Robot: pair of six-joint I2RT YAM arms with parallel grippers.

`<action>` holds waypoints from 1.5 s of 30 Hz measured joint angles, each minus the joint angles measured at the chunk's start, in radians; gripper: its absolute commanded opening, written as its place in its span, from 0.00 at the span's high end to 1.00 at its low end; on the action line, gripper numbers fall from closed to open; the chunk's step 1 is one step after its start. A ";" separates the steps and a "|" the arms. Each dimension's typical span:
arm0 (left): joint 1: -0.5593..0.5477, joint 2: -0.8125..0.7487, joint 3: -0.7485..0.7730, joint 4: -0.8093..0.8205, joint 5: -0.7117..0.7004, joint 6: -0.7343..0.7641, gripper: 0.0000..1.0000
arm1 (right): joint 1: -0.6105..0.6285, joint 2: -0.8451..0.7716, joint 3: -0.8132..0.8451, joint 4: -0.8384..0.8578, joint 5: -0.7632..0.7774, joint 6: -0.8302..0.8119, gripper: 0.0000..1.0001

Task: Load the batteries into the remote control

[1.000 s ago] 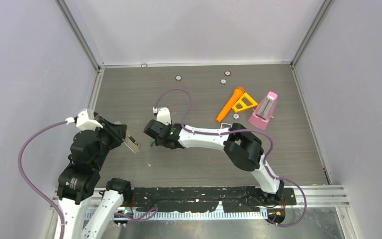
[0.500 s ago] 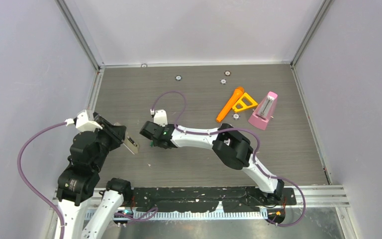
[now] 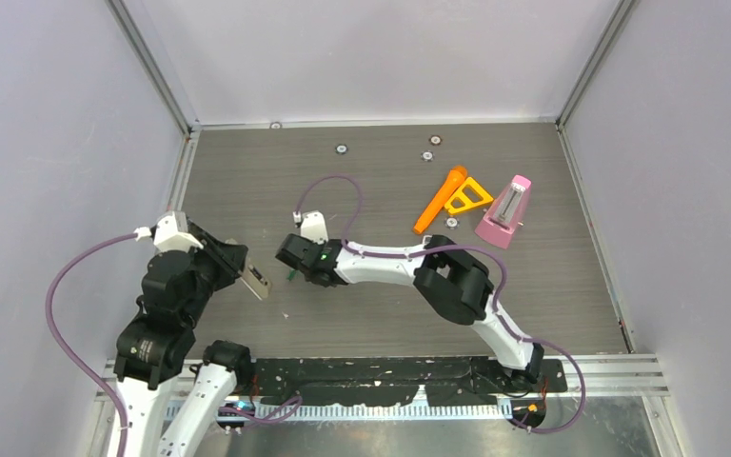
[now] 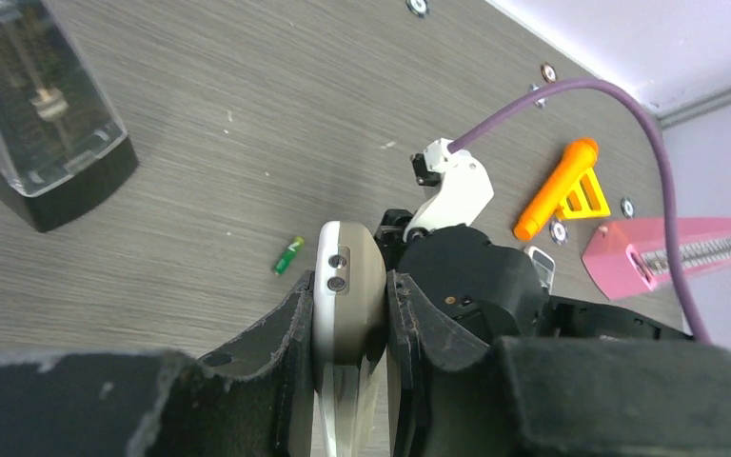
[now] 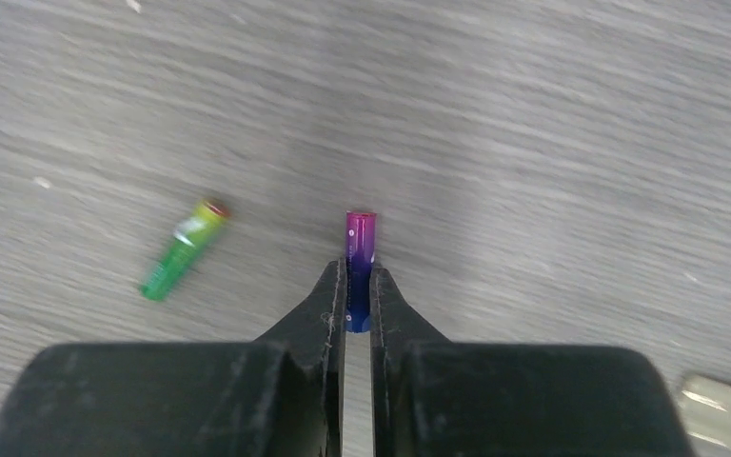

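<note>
My left gripper (image 4: 349,284) is shut on the beige remote control (image 4: 345,314), gripping its long edges and holding it off the table; they also show in the top view, the gripper (image 3: 238,268) and the remote (image 3: 256,282). My right gripper (image 5: 359,271) is shut on the purple battery (image 5: 360,240), whose top sticks out past the fingertips. The gripper (image 3: 292,259) sits just right of the remote. The green battery (image 5: 183,249) lies loose on the table left of it, also seen from the left wrist (image 4: 289,255). The two dark batteries are out of view.
A dark metronome with a clear front (image 4: 38,124) stands near the left arm. An orange toy (image 3: 452,198) and a pink metronome (image 3: 504,212) sit at the back right. Small metal washers (image 3: 341,149) lie near the far edge. Walls enclose the table.
The right gripper shifted slightly left, then back, and closed on the purple battery. The left arm moved a little right and nearer with the remote.
</note>
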 measured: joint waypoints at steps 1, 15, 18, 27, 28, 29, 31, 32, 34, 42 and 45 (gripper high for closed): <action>0.000 0.000 -0.005 0.001 0.011 -0.002 1.00 | -0.003 -0.027 -0.039 0.005 -0.001 -0.009 0.95; -0.012 0.055 -0.304 0.463 0.564 -0.152 1.00 | -0.037 -0.833 -0.631 0.030 -0.013 -0.117 0.95; -0.042 0.110 -0.348 0.607 0.627 -0.217 1.00 | -0.037 -0.966 -0.644 0.018 -0.049 -0.143 0.95; -0.213 0.340 -0.396 1.048 0.700 -0.350 1.00 | -0.037 -1.209 -0.667 -0.035 -0.259 -0.203 0.95; -0.232 0.372 -0.397 1.095 0.704 -0.359 1.00 | -0.037 -1.225 -0.667 -0.043 -0.279 -0.207 0.95; -0.245 0.399 -0.397 1.133 0.706 -0.371 1.00 | -0.035 -1.236 -0.666 -0.052 -0.295 -0.210 0.95; -0.266 0.446 -0.397 1.202 0.710 -0.386 1.00 | -0.034 -1.252 -0.665 -0.073 -0.321 -0.214 0.94; -0.276 0.473 -0.397 1.245 0.713 -0.401 1.00 | -0.033 -1.257 -0.663 -0.087 -0.334 -0.216 0.94; -0.289 0.534 -0.397 1.339 0.725 -0.430 1.00 | -0.033 -1.258 -0.658 -0.117 -0.355 -0.219 0.94; -0.307 0.777 -0.401 1.685 0.760 -0.584 1.00 | -0.033 -1.208 -0.576 -0.246 -0.374 -0.219 0.94; -0.315 0.842 -0.409 1.798 0.761 -0.644 1.00 | -0.033 -1.184 -0.540 -0.280 -0.368 -0.218 0.94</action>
